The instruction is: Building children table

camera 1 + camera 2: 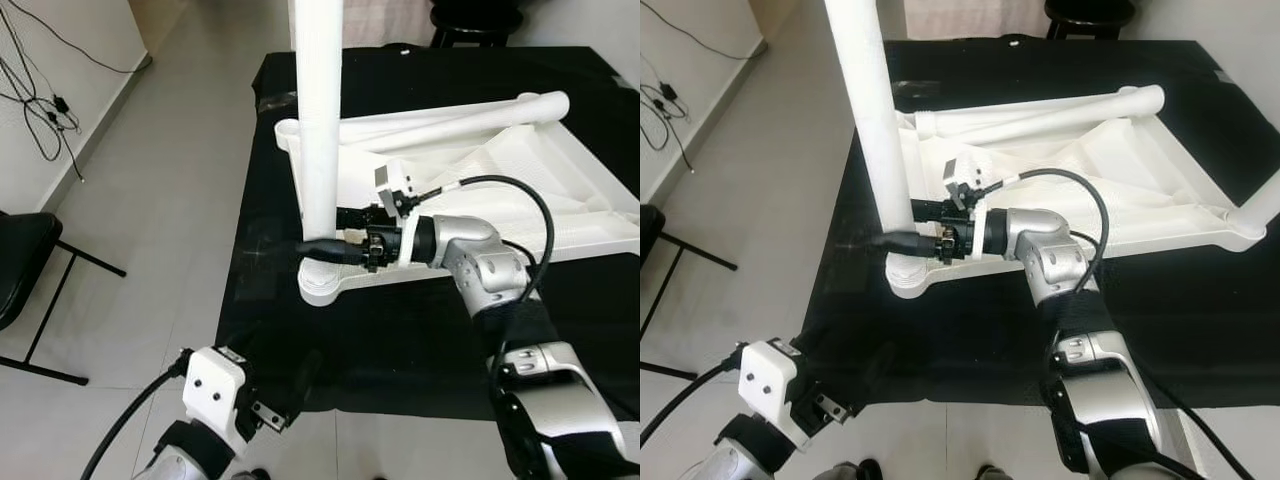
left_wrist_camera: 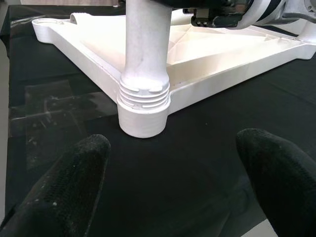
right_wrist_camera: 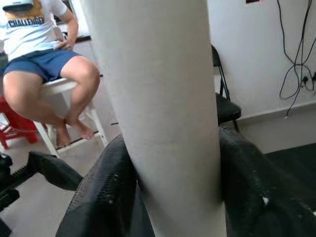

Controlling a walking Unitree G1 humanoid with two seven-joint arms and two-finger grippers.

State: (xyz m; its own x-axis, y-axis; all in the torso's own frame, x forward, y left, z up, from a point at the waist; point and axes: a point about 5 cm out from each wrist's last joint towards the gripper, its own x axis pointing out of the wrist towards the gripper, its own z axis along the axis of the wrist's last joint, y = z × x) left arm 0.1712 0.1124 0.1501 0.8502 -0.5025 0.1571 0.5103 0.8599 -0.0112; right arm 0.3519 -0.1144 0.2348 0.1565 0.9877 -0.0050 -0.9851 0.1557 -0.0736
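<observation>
Right gripper [image 1: 335, 232] clamps upright white leg [image 1: 318, 110] standing in upturned tabletop [image 1: 560, 190] corner socket; left gripper [image 2: 173, 182] spread wide nearby.

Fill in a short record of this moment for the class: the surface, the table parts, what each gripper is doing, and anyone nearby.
surface: black cloth on a table
tabletop: white, upside down on the cloth
upright leg: white leg standing in the corner socket
loose leg: white leg lying across the tabletop
right gripper: shut on the upright leg near its base
left gripper: open, low, facing the socket
person: seated on a stool
</observation>
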